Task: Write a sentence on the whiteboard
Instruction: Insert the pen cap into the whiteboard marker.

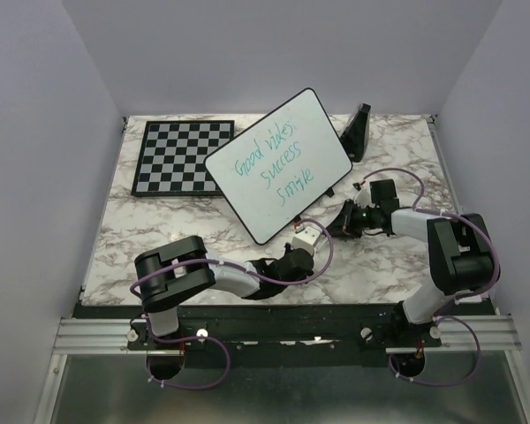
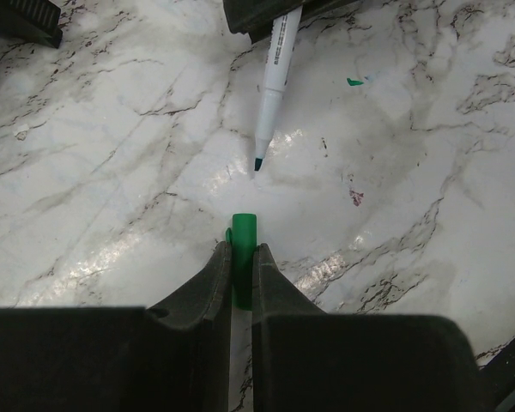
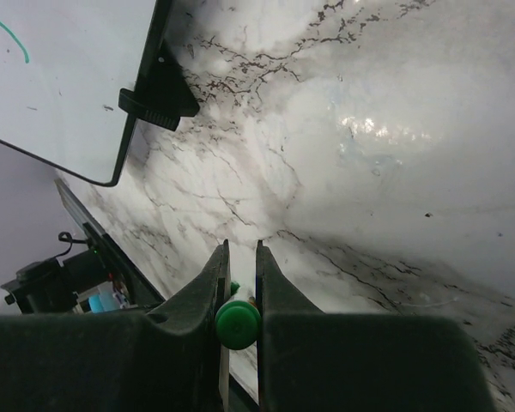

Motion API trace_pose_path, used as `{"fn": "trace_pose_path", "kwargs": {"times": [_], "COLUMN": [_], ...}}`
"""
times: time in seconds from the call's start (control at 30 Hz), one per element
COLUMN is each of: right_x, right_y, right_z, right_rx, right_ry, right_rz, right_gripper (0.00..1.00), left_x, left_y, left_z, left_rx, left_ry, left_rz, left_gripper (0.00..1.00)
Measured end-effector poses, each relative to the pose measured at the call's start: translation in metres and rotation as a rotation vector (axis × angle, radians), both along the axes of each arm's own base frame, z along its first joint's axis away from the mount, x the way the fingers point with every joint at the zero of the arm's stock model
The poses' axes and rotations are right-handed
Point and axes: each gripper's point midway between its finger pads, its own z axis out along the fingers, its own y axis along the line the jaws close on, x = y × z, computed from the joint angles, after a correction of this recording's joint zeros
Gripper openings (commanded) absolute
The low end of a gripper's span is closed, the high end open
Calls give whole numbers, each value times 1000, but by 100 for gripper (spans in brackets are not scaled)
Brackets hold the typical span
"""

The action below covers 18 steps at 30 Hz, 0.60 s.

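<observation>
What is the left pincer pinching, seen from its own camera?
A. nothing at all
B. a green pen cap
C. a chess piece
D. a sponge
B: a green cap pokes out from the closed left pincer, facing the bare tip of a pen.

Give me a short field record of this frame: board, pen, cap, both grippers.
whiteboard: sits askew on the table, writing on it
sentence: three green lines, roughly "Good vibes Success Smile"
left gripper: shut on the green cap
right gripper: shut on the marker, which is uncapped
marker tip: points at the cap's open end, not touching it
chessboard: far left of the table, beside the whiteboard
</observation>
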Motion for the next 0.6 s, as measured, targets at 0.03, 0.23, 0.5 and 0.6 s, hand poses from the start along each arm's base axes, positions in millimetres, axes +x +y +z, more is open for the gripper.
{"fn": "trace_pose_path", "kwargs": {"times": [0.03,0.23,0.5,0.6], "right_x": [1,8,11,12], "right_y": [0,4,9,11], "right_z": [0,-8,-9,-8], "right_rx": [1,17,50,62], "right_ry": [0,42,68,72], "right_rz": [-1,-14,-2,13], "right_gripper": [0,1,1,1], "left_x": [0,0,0,0], "left_y": [0,0,0,0], "left_z": [0,0,0,0], "left_rx": [0,0,1,1], "left_ry": [0,-1,-1,-1], "left_rz": [0,-2,-2,-2], "left_gripper": [12,12,12,12]}}
